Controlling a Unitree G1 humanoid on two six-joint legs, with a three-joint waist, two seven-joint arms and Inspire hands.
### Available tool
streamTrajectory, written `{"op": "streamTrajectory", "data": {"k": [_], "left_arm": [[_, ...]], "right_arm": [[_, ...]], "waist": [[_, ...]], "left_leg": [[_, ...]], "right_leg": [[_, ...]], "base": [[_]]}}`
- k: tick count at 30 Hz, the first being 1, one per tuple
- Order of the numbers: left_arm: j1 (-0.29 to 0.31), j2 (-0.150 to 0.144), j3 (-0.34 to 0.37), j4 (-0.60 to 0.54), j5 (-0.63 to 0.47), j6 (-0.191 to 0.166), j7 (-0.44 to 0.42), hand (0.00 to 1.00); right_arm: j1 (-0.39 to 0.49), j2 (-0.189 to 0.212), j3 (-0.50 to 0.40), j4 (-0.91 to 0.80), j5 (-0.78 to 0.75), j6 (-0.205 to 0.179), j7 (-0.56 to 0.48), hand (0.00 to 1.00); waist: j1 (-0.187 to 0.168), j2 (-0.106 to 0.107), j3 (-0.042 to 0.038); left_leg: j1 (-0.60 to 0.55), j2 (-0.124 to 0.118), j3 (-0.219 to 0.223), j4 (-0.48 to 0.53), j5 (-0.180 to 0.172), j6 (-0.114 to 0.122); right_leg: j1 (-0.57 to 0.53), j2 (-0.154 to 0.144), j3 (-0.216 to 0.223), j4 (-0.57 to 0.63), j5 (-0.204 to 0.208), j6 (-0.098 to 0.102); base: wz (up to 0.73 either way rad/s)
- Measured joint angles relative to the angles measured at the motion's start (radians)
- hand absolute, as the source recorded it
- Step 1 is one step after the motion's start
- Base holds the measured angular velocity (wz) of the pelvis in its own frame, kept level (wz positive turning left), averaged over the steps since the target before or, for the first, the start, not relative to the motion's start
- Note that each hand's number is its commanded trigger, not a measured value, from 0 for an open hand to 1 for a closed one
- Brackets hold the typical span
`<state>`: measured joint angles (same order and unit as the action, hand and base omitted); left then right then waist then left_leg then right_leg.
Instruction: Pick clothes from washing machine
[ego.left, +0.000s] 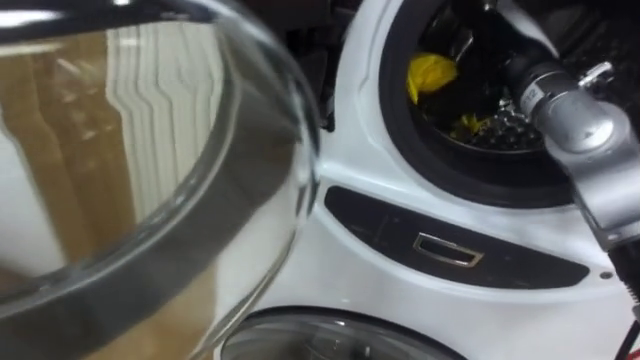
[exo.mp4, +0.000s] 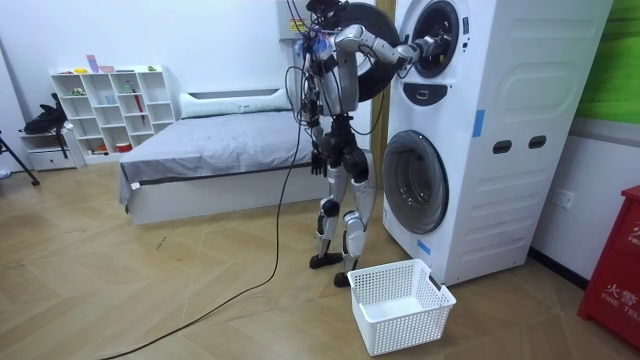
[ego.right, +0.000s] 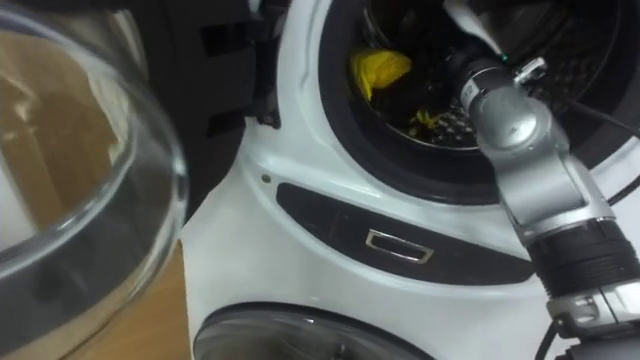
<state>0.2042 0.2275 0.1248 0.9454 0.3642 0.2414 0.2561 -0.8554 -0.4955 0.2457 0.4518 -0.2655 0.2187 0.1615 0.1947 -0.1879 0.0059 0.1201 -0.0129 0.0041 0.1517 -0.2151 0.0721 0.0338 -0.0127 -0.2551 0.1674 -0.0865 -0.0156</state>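
Right arm deep in the white washer's upper drum, robot hand's grip hidden so I cannot tell, crumpled yellow cloth near, to its left.

The right arm runs into the upper drum, and the right hand is out of sight in the dark past the wrist, fingers hidden, while the yellow cloth is just a crumpled patch, the rest of it swallowed by shadow. Up close, the open glass door is cut off at the top and left edges, and the lower door is clipped by the bottom edge. In the room view the left hand hangs by the hip, too small to read its fingers.
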Motion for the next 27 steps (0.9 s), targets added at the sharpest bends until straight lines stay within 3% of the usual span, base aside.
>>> {"op": "streamTrajectory", "data": {"k": [2,9,10,11,12,19,27], "left_arm": [[-0.004,0.003,0.000,0.000,0.000,0.006,-0.005,0.00],[-0.008,0.014,-0.005,-0.001,0.000,0.037,-0.032,0.00],[-0.009,0.013,-0.005,-0.001,0.001,0.039,-0.040,0.00],[-0.009,0.014,-0.004,-0.001,0.001,0.040,-0.045,0.00],[-0.009,0.014,-0.003,-0.001,0.001,0.046,-0.053,0.00],[-0.032,0.033,-0.006,0.002,-0.040,0.077,-0.073,0.00],[-0.065,0.059,-0.031,0.027,-0.058,0.070,-0.069,0.00]], "right_arm": [[-0.005,0.000,0.012,0.006,-0.047,0.016,0.041,0.00],[-0.015,-0.002,0.011,0.052,-0.093,0.036,0.130,0.00],[-0.020,-0.002,0.009,0.060,-0.093,0.043,0.163,0.14],[-0.020,-0.002,0.009,0.060,-0.093,0.047,0.178,0.51],[-0.020,-0.003,0.009,0.059,-0.095,0.056,0.209,1.00],[-0.009,-0.024,0.018,0.083,-0.139,0.101,0.300,1.00],[-0.002,-0.038,0.007,0.083,-0.142,0.102,0.286,1.00]], "waist": [[0.005,-0.010,-0.0016],[0.005,-0.011,0.0001],[0.005,-0.010,0.0001],[0.004,-0.010,0.0001],[0.003,-0.010,0.0000],[0.003,-0.008,0.0013],[0.007,0.001,0.0063]], "left_leg": [[0.001,-0.001,-0.002,0.005,0.000,0.000],[0.010,0.000,-0.013,0.010,0.000,-0.001],[0.010,-0.001,-0.013,0.011,0.000,-0.001],[0.010,-0.001,-0.013,0.011,0.000,-0.001],[0.010,-0.001,-0.014,0.011,0.000,-0.001],[0.031,0.000,-0.021,0.007,-0.001,-0.003],[0.042,0.002,-0.028,-0.004,-0.005,-0.008]], "right_leg": [[0.005,-0.002,-0.012,0.000,0.000,-0.001],[0.019,-0.002,-0.023,0.000,0.001,-0.001],[0.019,-0.002,-0.022,0.000,0.001,-0.001],[0.019,-0.002,-0.022,0.000,0.001,-0.001],[0.020,-0.003,-0.023,0.000,0.001,-0.001],[0.051,0.002,-0.023,-0.022,0.001,-0.002],[0.066,0.012,-0.022,-0.034,0.002,-0.002]], "base": [[0.02],[0.05],[0.00],[0.00],[0.00],[0.04],[0.04]]}}
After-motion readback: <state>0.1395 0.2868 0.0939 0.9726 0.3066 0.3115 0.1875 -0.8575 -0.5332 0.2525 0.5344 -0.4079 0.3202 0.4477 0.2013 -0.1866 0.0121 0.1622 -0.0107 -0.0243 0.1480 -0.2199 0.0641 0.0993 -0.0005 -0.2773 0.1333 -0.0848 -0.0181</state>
